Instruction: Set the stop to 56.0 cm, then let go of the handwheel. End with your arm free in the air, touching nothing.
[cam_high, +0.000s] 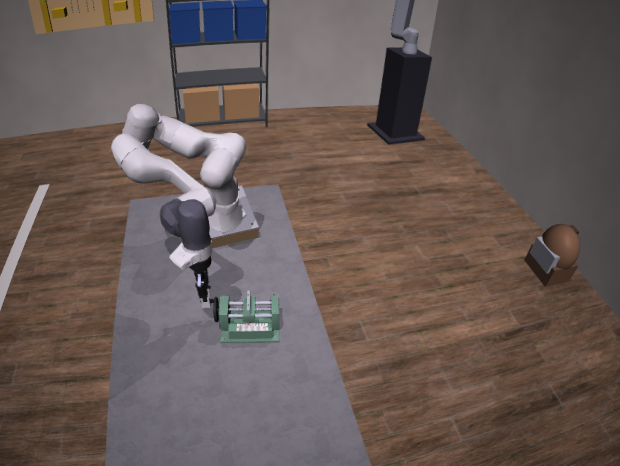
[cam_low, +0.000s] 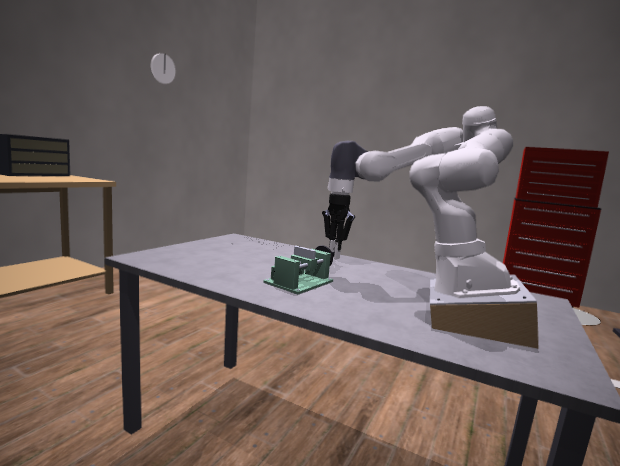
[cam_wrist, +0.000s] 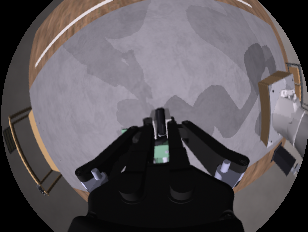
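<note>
The green stop device (cam_high: 233, 335) (cam_low: 279, 273) stands on the grey table, and a bit of its green body (cam_wrist: 161, 154) shows between my fingers in the wrist view. The stop (cam_high: 248, 306) is a green block with an upright grey plate, about midway along the rods. A small red mark shows at the white scale (cam_high: 258, 327); the numbers are too small to read. The black handwheel (cam_high: 216, 309) (cam_low: 323, 249) is on the device's left end in the top view. My gripper (cam_high: 205, 302) (cam_low: 336, 254) (cam_wrist: 160, 115) points down beside it, shut on the wheel's black handle.
The grey table (cam_high: 235, 400) (cam_low: 200, 270) carries the device and the arm's base (cam_high: 235, 235) (cam_low: 483, 320). The base stands behind the device in the top view. A shelf rack (cam_high: 220, 77), a red tool cabinet (cam_low: 553, 220) and a wooden bench (cam_low: 55, 181) stand away from the table.
</note>
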